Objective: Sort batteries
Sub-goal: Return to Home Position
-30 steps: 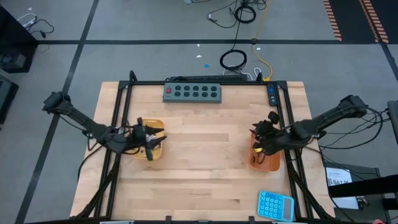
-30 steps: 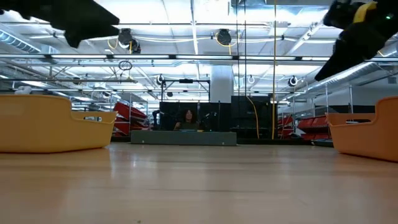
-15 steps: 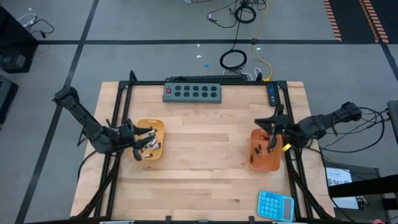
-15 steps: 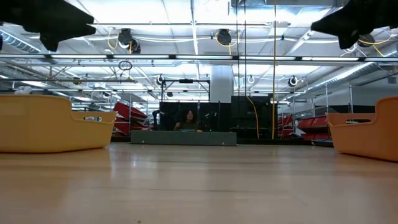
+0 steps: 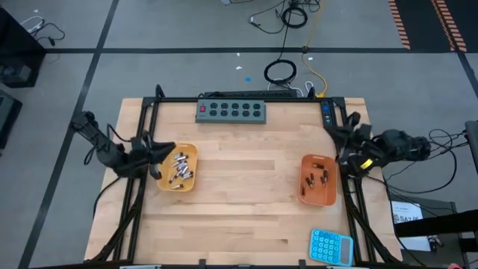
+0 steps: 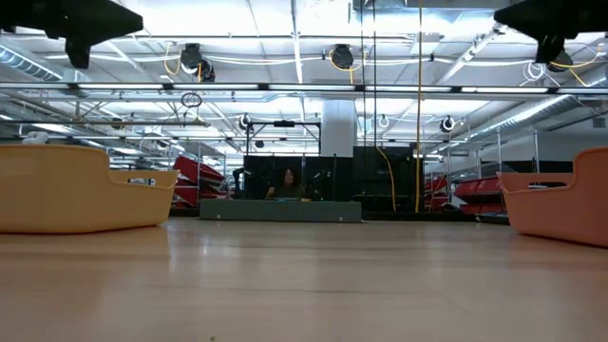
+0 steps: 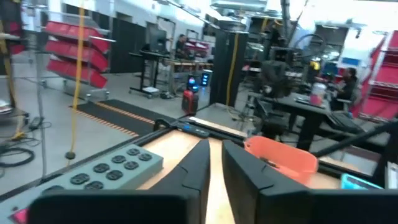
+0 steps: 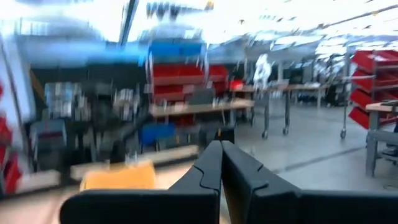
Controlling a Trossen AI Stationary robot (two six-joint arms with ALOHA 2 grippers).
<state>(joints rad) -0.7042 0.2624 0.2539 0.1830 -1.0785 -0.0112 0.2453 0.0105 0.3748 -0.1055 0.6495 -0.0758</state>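
Observation:
Several silver-white batteries (image 5: 179, 167) lie in the yellow tray (image 5: 191, 153) on the table's left. A few small dark batteries (image 5: 317, 178) lie in the orange tray (image 5: 306, 196) on the right. My left gripper (image 5: 169, 148) hovers level just left of the yellow tray's far corner. In the left wrist view its fingers (image 7: 214, 163) stand a narrow gap apart with nothing between them. My right gripper (image 5: 342, 135) hangs at the table's right edge, beyond the orange tray. It is shut and empty in the right wrist view (image 8: 221, 163). Both grippers (image 6: 90, 24) (image 6: 551, 21) are high above the tabletop.
A grey power strip with two rows of sockets (image 5: 231, 110) lies at the far edge, and a blue calculator (image 5: 331, 246) at the near right corner. Black frame rails (image 5: 142, 134) run along both sides. Bare wood (image 5: 246, 175) lies between the trays. A person (image 6: 288, 180) sits far behind.
Both grippers have pulled back from over their trays and risen, the left toward the table's left edge, the right toward the right edge. The right gripper has tipped up from pointing down and has shut. The left gripper's fingers have drawn closer together. The batteries stay in the trays.

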